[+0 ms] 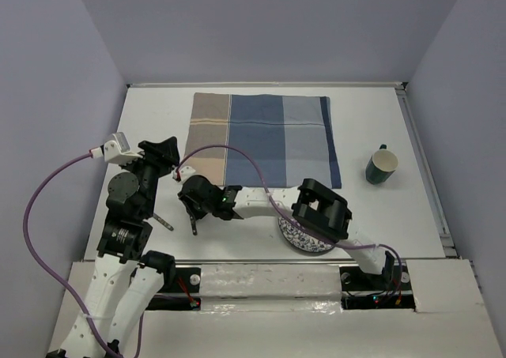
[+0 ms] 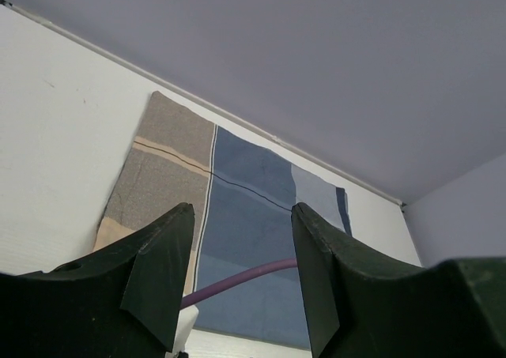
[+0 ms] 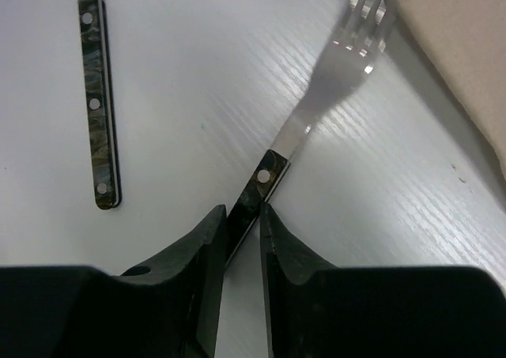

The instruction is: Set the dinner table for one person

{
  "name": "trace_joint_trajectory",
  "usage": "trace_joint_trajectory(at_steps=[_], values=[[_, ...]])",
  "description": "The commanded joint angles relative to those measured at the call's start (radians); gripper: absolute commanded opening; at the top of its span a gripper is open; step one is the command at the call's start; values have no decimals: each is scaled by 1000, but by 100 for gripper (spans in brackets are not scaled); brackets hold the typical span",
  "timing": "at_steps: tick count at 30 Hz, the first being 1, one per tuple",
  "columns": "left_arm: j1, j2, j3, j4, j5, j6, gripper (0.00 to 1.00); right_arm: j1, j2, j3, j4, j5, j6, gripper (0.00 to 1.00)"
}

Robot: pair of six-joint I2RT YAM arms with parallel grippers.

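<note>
A fork (image 3: 332, 73) with a dark riveted handle lies on the white dinner table (image 1: 158, 121), just in front of the left end of the blue-and-tan striped placemat (image 1: 261, 137). My right gripper (image 3: 243, 212) is low over the table and shut on the fork's handle, tines pointing away towards the placemat's edge (image 3: 458, 42). From above, the right gripper (image 1: 192, 208) reaches across to the left of the table. A knife (image 3: 98, 105) with a matching handle lies apart to the left. My left gripper (image 2: 243, 216) hangs raised and open, holding nothing, facing the placemat (image 2: 166, 176).
A patterned plate (image 1: 304, 241) sits partly hidden under the right arm near the front edge. A dark green mug (image 1: 382, 167) stands at the right. A purple cable (image 2: 237, 283) arcs over the placemat's near side. Grey walls enclose the table.
</note>
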State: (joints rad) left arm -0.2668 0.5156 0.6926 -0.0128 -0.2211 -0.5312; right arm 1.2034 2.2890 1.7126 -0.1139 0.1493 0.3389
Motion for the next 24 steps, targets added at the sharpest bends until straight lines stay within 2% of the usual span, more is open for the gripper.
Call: trace_joint_trajectory(at_steps=[1, 4, 8, 13, 14, 15, 18, 20, 24], values=[[1, -5, 35, 34, 11, 25, 63, 50, 26, 50, -29, -22, -66, 25], [1, -6, 38, 37, 9, 20, 63, 61, 9, 30, -24, -39, -72, 20], [1, -14, 27, 36, 15, 4, 63, 70, -2, 7, -12, -51, -69, 20], [1, -9, 1, 39, 8, 0, 63, 70, 10, 22, -17, 4, -89, 20], [1, -6, -1, 37, 6, 2, 63, 70, 3, 25, -18, 15, -90, 23], [1, -3, -1, 37, 6, 2, 63, 70, -8, 21, -18, 21, -90, 36], [1, 6, 5, 30, 2, 0, 64, 70, -90, -10, -18, 61, -75, 55], [1, 12, -8, 27, -6, -4, 65, 70, -147, -57, -7, 76, -72, 57], [3, 60, -65, 19, 2, -50, 65, 7, -368, -224, 37, 91, -31, 55]])
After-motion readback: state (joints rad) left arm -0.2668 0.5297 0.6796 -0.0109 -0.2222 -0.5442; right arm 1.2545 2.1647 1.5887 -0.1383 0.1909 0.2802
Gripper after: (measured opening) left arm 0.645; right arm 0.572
